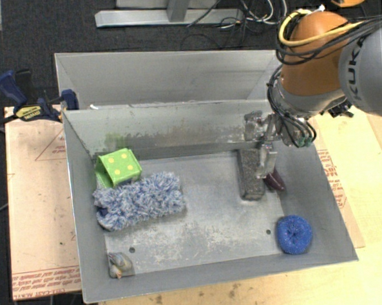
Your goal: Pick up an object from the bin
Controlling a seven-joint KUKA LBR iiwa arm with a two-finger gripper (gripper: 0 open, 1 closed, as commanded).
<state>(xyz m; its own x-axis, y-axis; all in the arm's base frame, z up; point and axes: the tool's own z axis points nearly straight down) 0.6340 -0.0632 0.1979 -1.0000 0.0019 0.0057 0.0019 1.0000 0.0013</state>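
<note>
My gripper [264,160] hangs low in the right half of the bin, near the back wall. Right beside it on its left lies a grey oblong block [249,177], lengthwise from back to front. A small dark purple thing [275,180] lies just right of the gripper's tip, partly hidden by it. Whether the gripper touches the block or the purple thing I cannot tell. A round blue scrubber [294,234] rests in the front right corner, well clear of the gripper.
On the left side lie a green dotted cube [119,166] and, in front of it, a fuzzy blue-and-white cloth [140,200]. A small grey-tan object [120,265] sits in the front left corner. Bare bin floor spreads across the middle.
</note>
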